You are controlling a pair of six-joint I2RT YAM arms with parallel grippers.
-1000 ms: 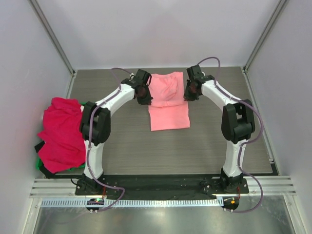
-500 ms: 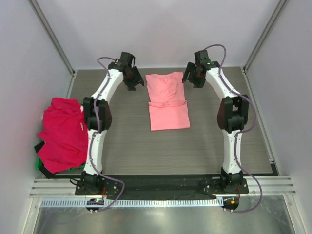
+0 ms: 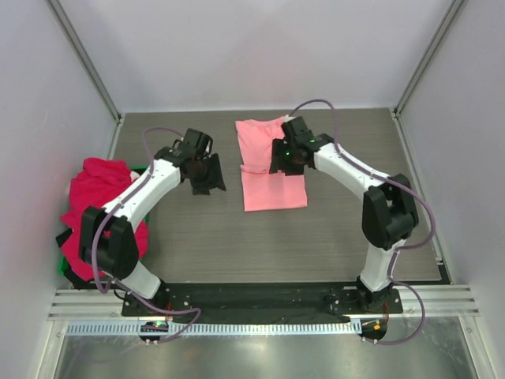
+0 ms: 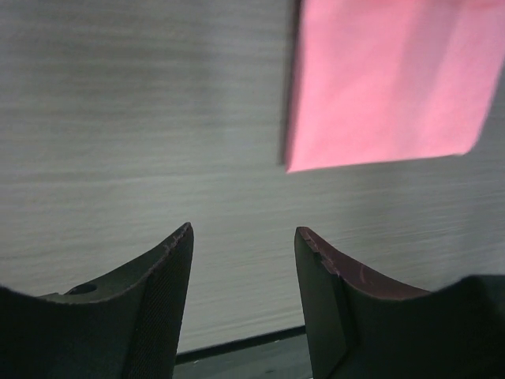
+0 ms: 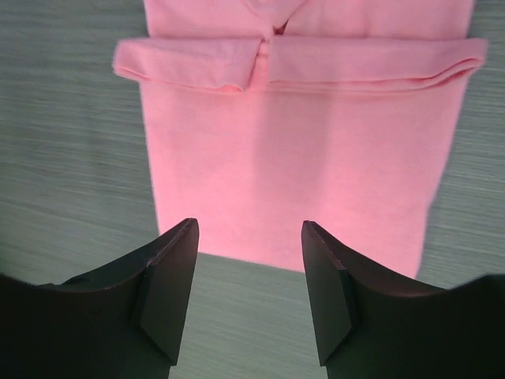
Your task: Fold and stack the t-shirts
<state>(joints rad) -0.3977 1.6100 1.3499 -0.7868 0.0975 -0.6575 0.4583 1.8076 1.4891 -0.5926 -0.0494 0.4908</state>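
A light salmon-pink t-shirt (image 3: pixel 264 178) lies flat mid-table as a long narrow strip, its sleeves folded in across it. My right gripper (image 3: pixel 282 158) hovers open over the shirt's right side; in the right wrist view its fingertips (image 5: pixel 249 229) frame the pink cloth (image 5: pixel 292 158) near the hem, holding nothing. My left gripper (image 3: pixel 209 178) stands open over bare table left of the shirt, and the shirt's corner (image 4: pixel 387 79) shows up right of its gripper (image 4: pixel 243 237). Crimson t-shirts (image 3: pixel 99 213) lie heaped at the left edge.
The red heap rests on a green tray (image 3: pixel 61 265) with black cloth (image 3: pixel 63 237) poking out. White walls with metal posts close in the table (image 3: pixel 197 237) on three sides. A black rail (image 3: pixel 260 294) runs along the near edge.
Both grippers opened and let go of the pink shirt at the fold across its middle. The left arm swung back and left onto bare table; the right arm drew in over the shirt.
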